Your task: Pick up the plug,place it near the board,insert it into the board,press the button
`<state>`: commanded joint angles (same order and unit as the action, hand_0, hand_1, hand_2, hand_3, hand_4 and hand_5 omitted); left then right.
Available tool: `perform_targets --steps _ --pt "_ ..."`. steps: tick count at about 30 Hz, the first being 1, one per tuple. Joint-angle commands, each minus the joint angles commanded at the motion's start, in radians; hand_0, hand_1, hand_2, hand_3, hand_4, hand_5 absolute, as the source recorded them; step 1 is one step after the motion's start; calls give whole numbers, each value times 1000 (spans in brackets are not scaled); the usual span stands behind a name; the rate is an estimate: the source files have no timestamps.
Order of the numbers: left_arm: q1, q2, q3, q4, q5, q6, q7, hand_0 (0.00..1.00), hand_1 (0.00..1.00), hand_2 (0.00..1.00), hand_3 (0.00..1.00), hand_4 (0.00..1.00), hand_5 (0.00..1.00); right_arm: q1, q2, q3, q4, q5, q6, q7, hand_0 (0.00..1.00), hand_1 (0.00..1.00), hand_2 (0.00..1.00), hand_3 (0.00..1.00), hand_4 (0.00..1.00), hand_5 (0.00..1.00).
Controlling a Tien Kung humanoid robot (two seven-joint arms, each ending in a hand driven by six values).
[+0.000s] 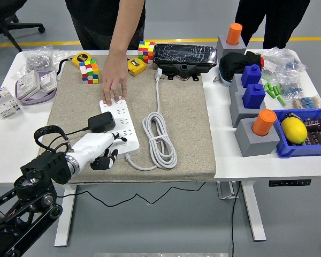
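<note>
The landmark for all positions is the white power strip (pixel 118 126), a long flat plastic bar lying on a coarse beige fabric mat (pixel 187 134) that covers the middle of the white desk (pixel 5 139). Its long axis runs from the far left toward the near right, and its rows of sockets face up.

Left of the strip's near end, the left arm enters from the lower left corner: black jointed links, then a white-shelled left robot hand (pixel 96 148). The forearm points up and to the right toward the strip. One finger reaches out with its dark tip over the strip's near end, the others are loosely curled just beside its near left edge; they hold nothing.

The black plug (pixel 102 122), a blocky adapter, sits on the strip's left half, near the middle of its length. Whether it is fully seated in a socket cannot be told. Its black cable (pixel 53 131) trails left and loops past the robot wrist.

At the strip's far end, a person's hand (pixel 114 80) reaches down from the far side, fingertips pressing on the strip.

Right of the strip, its white cord (pixel 159 136) lies coiled in long loops, one strand running toward the far edge.

The right robot hand is out of view.
</note>
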<state>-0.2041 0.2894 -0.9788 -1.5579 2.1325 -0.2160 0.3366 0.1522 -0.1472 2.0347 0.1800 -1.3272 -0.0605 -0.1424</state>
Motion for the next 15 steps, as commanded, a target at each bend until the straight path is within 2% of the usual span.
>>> perform_targets --steps 10,15 --pt "9 -17 5 17 3 6 -4 143 2 124 830 246 2 -4 2 -2 0 3 0 1 821 762 753 793 998 998" --pt "7 -16 2 22 10 15 -11 142 2 122 830 241 2 -8 1 0 0 1 -2 -1 821 762 753 793 998 998"
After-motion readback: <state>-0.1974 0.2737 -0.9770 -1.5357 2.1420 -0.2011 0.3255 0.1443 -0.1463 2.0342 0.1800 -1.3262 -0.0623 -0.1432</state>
